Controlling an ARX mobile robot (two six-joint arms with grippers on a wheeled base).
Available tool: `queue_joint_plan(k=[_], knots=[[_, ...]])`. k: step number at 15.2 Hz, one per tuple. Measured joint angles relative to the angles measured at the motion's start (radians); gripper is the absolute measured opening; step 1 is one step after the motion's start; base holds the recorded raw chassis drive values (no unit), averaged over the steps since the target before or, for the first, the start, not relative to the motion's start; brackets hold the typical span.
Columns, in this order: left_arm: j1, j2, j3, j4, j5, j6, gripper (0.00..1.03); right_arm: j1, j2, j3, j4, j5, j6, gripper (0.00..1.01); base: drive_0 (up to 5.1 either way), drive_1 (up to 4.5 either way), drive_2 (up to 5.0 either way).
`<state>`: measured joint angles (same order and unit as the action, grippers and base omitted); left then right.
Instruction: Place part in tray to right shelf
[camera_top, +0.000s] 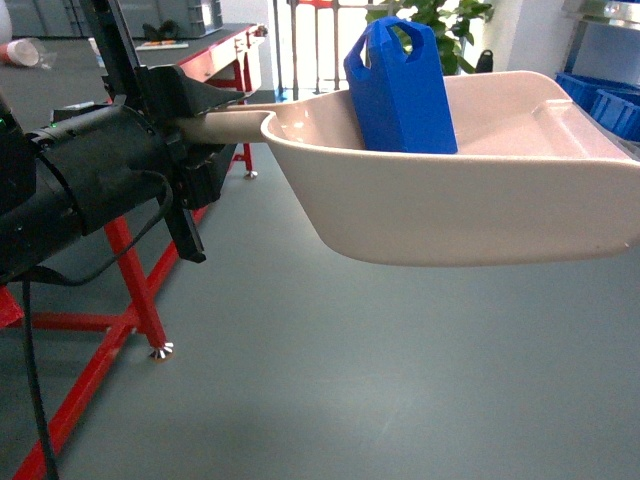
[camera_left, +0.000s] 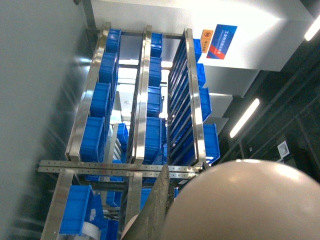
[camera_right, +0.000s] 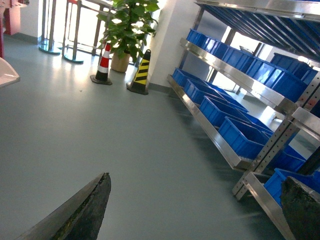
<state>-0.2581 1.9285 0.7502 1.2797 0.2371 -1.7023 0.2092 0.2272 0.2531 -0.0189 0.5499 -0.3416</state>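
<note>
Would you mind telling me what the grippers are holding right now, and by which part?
The left gripper holds the tray by its handle, the part riding inside. The right gripper is open, empty.

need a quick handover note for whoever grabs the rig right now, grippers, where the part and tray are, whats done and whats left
Left gripper: shut on the tray handle, holding the tray level in the air above the floor.
Right gripper: open and holding nothing, pointed level across the floor near the shelf.
Part: standing upright inside the tray, toward the handle end.
Done: the part is in the tray and the tray is lifted.
Left: bring the tray to the right shelf, the steel rack with blue crates, and set it there. The tray is not yet on any shelf.
</note>
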Motion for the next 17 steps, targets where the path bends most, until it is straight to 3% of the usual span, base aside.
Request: queue_joint_plan(k=[17], knots=[[-0.001,0.0,0.0,0.0,0.0,0.0,0.12,0.0,0.0,0.0,0.001,0.0,0.0,0.98,0.0,4.29,-4.3]])
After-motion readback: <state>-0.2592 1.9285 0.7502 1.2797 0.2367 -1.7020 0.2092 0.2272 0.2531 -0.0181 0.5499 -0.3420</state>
